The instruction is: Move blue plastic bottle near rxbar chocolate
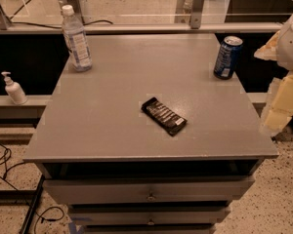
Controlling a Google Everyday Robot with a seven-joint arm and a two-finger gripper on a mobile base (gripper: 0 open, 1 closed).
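The blue plastic bottle (76,39), clear with a white cap and a pale blue-and-white label, stands upright at the far left corner of the grey table (107,111). The rxbar chocolate (164,116), a flat black wrapper with pale stripes, lies diagonally near the middle of the table, a little towards the front. My gripper (283,99), pale yellow and white, is at the right edge of the view, beyond the table's right side and far from both the bottle and the bar. It holds nothing that I can see.
A dark blue soda can (227,57) stands at the far right corner. A small white pump dispenser (13,88) sits on a low ledge left of the table. Drawers (150,193) run below the tabletop. Cables lie on the floor at lower left.
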